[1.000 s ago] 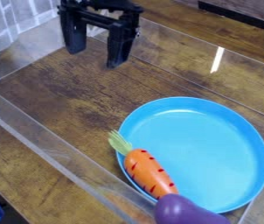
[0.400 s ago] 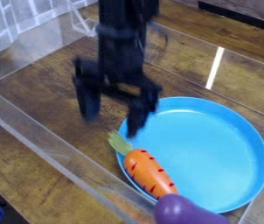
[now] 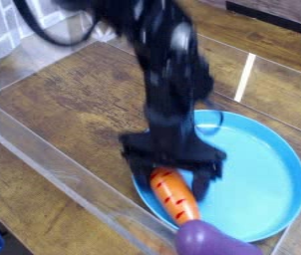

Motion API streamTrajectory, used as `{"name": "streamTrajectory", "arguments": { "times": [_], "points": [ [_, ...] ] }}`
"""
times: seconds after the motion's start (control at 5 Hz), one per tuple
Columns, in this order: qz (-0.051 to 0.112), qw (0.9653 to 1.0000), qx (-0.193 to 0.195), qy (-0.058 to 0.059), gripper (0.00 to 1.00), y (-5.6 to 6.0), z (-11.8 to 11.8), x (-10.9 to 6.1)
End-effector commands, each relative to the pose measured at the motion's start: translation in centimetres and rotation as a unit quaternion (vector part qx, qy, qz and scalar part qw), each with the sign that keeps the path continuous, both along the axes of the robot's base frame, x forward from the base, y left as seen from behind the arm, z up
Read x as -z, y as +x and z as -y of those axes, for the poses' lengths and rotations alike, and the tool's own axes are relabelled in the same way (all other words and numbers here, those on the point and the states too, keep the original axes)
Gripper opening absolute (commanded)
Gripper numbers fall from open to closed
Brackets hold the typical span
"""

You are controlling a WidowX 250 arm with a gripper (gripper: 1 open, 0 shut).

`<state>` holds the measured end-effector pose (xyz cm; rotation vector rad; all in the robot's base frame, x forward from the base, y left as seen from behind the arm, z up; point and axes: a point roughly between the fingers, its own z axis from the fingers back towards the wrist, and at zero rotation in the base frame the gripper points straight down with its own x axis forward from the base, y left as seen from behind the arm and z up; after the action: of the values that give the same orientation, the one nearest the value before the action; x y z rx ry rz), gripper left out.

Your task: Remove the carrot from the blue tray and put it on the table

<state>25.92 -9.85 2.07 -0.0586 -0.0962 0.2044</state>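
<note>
**Tool spread wide above the carrot**

The wooden surface (image 3: 60,110) carries the blue tray (image 3: 266,174), its open floor unoccupied. The tool (image 3: 173,164) points down, jaws wide and straddling the carrot's leafy end, likely to grip it. The carrot (image 3: 176,195) lies on the tray's near-left rim, not held. A purple toy (image 3: 209,239) sits just beside.
</note>
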Motion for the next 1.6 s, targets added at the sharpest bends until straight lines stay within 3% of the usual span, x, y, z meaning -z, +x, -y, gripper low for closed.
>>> {"name": "streamTrajectory", "arguments": {
  "times": [0.0,0.2,0.6,1.0,1.2,1.4],
  "points": [
    [0.018,0.9997,0.019,0.000,1.00,0.8,-0.2,0.0],
    [0.019,0.9988,0.046,-0.002,1.00,1.2,0.1,0.2],
    [0.022,0.9996,0.016,-0.005,1.00,0.9,-0.1,0.5],
    [0.025,0.9996,0.004,-0.011,1.00,3.2,-0.7,0.8],
    [0.030,0.9994,0.013,-0.015,0.00,4.6,-1.1,0.9],
    [0.037,0.9991,0.004,-0.020,0.00,5.2,-0.4,1.0]
  ]
}}
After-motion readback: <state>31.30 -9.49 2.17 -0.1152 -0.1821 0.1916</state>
